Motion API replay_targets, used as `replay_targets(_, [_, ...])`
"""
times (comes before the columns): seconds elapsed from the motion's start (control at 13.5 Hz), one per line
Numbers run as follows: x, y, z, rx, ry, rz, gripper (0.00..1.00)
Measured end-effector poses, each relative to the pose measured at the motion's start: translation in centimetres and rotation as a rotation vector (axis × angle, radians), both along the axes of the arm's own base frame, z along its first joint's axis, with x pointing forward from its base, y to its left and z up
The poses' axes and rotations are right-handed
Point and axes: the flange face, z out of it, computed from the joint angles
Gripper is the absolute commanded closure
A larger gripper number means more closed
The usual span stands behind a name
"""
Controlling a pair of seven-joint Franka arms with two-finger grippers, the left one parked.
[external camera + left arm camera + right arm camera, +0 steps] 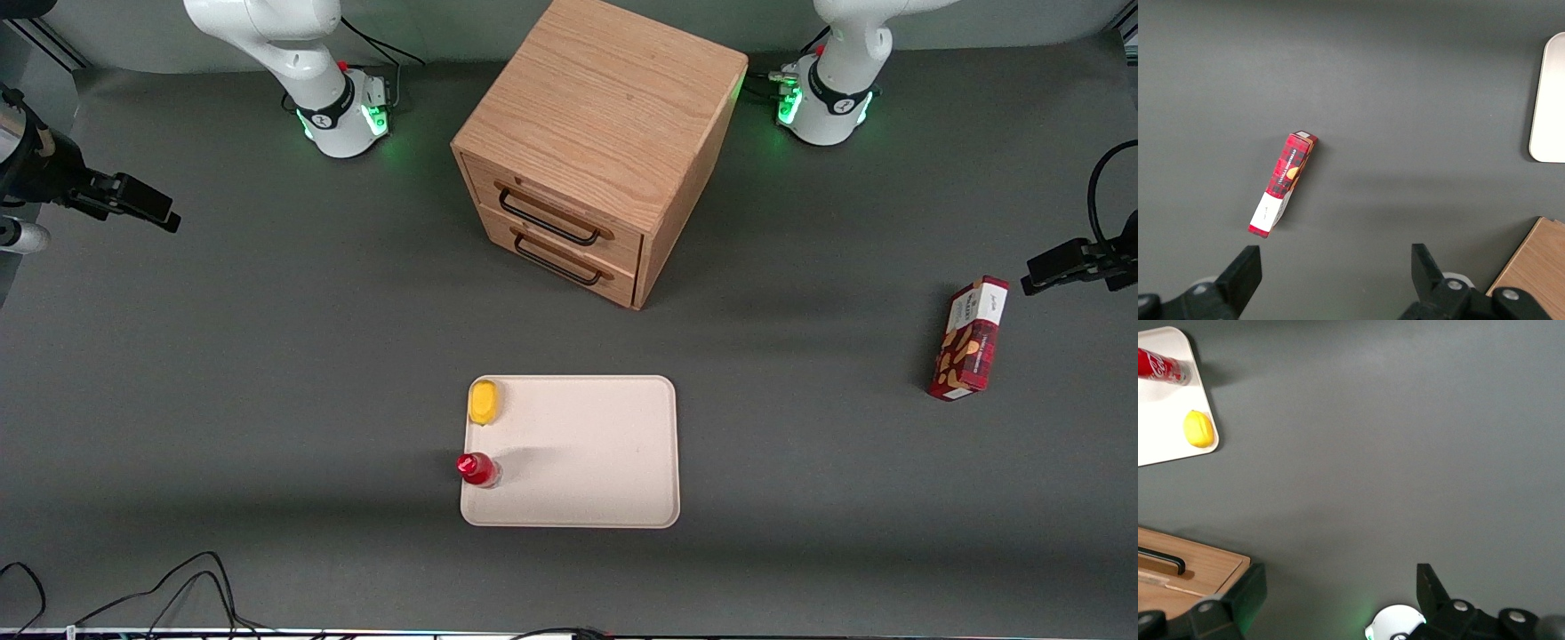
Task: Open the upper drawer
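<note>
The oak cabinet [605,98] stands at the middle of the table, between the two arm bases. Its upper drawer [613,233] is shut flush, with a long black wire handle [547,218] across its front. The matching lower drawer [569,283] sits just below it, also shut. My right gripper [156,209] hangs open and empty well above the table, toward the working arm's end and far from the cabinet. In the right wrist view the gripper [1338,587] has its fingers [1248,593] wide apart, and a cabinet corner [1211,570] with one black handle end [1161,560] shows.
A white tray [613,444] lies nearer the front camera than the cabinet, holding a yellow fruit [484,402] and a red bottle [476,468]. A red snack box [969,338] lies toward the parked arm's end. Cables trail along the front edge.
</note>
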Motion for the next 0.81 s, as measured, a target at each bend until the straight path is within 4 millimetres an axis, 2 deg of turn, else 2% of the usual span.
replay_targets(0.52, [-0.2, -0.4, 1.3, 0.001, -0.011, -0.007, 0.0])
replay_targets(0.67, [-0.2, 0.2, 1.4, 0.006, -0.009, 0.04, 0.0])
replay_targets(0.81, [-0.5, 1.9, 1.2, 0.02, 0.015, 0.135, 0.0])
